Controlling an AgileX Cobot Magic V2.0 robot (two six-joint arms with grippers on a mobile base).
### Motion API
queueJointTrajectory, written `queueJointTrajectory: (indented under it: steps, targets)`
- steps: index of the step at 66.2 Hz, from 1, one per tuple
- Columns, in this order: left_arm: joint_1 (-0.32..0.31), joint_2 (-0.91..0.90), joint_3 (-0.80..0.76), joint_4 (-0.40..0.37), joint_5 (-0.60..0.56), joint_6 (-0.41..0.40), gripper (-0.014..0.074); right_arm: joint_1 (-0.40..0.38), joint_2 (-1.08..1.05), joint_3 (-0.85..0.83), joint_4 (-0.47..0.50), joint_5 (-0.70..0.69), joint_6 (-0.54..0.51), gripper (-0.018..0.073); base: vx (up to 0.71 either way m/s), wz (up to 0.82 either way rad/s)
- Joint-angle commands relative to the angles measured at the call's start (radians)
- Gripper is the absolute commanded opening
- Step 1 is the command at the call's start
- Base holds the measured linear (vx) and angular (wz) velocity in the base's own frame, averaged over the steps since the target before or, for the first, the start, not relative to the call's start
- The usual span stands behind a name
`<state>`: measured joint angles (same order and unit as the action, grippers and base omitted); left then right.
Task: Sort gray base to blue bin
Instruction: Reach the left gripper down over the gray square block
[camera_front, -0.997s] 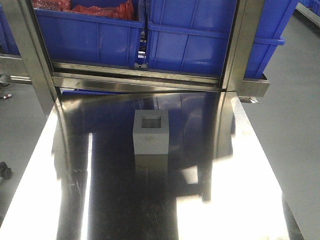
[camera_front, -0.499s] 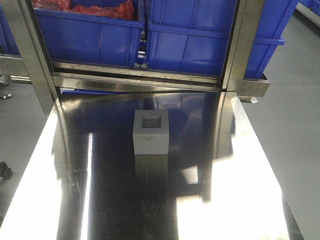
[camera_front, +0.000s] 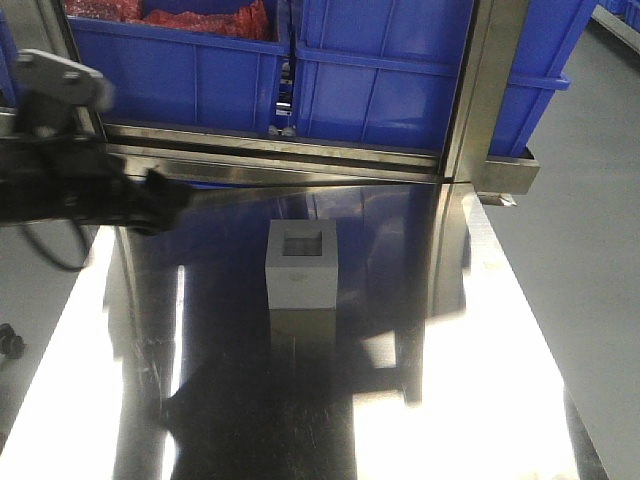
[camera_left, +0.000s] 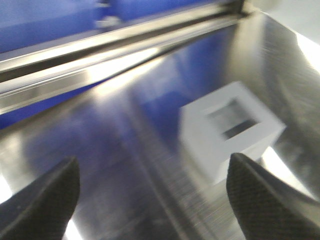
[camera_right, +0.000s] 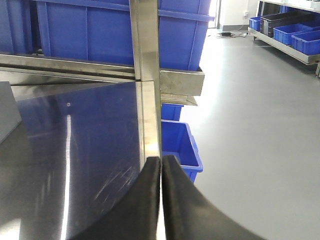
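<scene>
The gray base (camera_front: 301, 265) stands in the middle of the shiny steel table (camera_front: 450, 400), with its square recess facing up. In the left wrist view the gray base (camera_left: 230, 130) lies ahead and to the right of my left gripper (camera_left: 152, 200). That gripper is open with only bare table between its fingers. My left arm (camera_front: 80, 190) reaches in from the left, blurred, well short of the base. My right gripper (camera_right: 161, 167) is shut on nothing over the table's right edge. Blue bins sit on the rack behind. One blue bin (camera_front: 400, 80) hides its inside.
The other blue bin (camera_front: 180, 70) holds red material. Steel rack posts (camera_front: 480, 100) and a low rail (camera_front: 280, 160) stand between the table and the bins. A small blue bin (camera_right: 182, 145) sits on the floor beyond the table's right edge.
My left arm has swung into the front view from the left, where no arm showed before. The gray base has not moved.
</scene>
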<state>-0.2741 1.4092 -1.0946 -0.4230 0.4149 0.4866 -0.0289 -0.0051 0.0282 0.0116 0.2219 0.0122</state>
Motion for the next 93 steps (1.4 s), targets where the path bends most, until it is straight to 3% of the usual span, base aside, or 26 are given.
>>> queueJointTrajectory:
  steps: [1,9,20,25,29,43,93]
  targets:
    - [-0.061,0.06,-0.109,-0.018,-0.063,-0.038,0.0585,-0.003,0.018,0.002,-0.005,-0.072,-0.012,-0.0005,0.0,0.0]
    - [-0.124,0.177,-0.22,0.097,-0.036,-0.15,0.0585,-0.003,0.018,0.002,-0.005,-0.072,-0.012,-0.0005,0.0,0.0]
    - [-0.183,0.329,-0.376,0.328,0.06,-0.443,0.0585,-0.003,0.018,0.002,-0.005,-0.072,-0.012,-0.0005,0.0,0.0]
    - [-0.185,0.388,-0.441,0.373,0.102,-0.546,0.0585,-0.003,0.018,0.002,-0.005,-0.072,-0.012,-0.0005,0.0,0.0]
    - [-0.185,0.424,-0.483,0.371,0.13,-0.582,0.0585,-0.003,0.018,0.002,-0.005,-0.072,-0.012,-0.0005,0.0,0.0]
    - [-0.187,0.513,-0.54,0.332,0.168,-0.586,0.0585,-0.003,0.018,0.002,-0.005,-0.072,-0.012,-0.0005,0.0,0.0]
    - [-0.184,0.635,-0.546,0.334,0.099,-0.606,0.0585,-0.003,0.018,0.002,-0.005,-0.072,-0.012,-0.0005,0.0,0.0]
